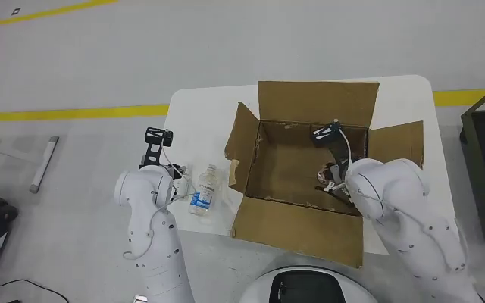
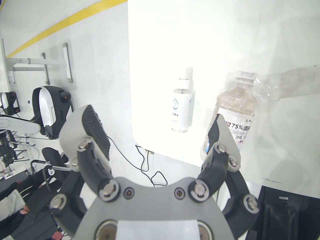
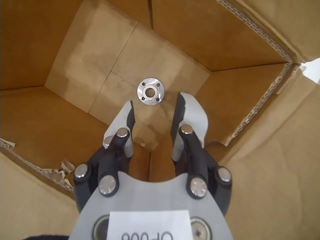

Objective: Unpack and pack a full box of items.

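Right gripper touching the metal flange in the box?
Apart. Right wrist view shows bare box floor between the metal flange and the open right gripper.

The corrugated cardboard box is plain brown. The round metal flange is shiny silver. The plastic bottle is clear, labelled white and blue. The table is white.

White arms carry left gripper and right gripper: grey plates, black links, silver screws.
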Robot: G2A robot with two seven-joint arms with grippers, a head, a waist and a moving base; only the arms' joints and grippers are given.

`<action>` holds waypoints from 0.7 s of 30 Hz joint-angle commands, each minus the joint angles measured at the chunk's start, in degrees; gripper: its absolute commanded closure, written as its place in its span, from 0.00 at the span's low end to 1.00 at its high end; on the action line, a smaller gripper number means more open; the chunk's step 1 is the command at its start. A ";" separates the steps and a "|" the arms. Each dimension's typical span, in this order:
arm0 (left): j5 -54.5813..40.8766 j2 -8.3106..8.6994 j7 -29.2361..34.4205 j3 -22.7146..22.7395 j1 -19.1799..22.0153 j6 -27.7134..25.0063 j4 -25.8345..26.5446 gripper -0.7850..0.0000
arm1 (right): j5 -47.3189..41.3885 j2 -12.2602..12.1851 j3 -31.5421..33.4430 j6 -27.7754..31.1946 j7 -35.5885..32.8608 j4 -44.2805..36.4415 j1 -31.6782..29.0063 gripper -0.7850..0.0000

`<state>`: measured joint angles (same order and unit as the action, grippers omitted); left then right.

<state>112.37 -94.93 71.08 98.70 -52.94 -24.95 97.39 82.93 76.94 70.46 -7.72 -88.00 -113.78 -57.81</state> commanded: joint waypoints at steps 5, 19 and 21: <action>0.00 0.00 0.00 0.00 0.00 0.00 0.00 0.00 | 0.00 0.00 0.00 0.00 0.00 0.00 0.00 0.00; 0.00 0.00 0.00 0.00 0.00 0.00 0.00 0.00 | -1.37 0.81 -2.95 -0.39 0.00 8.01 3.62 0.00; 0.00 0.00 0.00 0.00 0.00 0.00 0.00 0.00 | -0.70 1.03 -4.12 -0.68 0.00 11.23 5.38 0.00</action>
<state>112.37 -94.93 71.08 98.70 -52.94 -24.95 97.39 81.79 77.89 66.79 -8.02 -88.05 -104.14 -53.36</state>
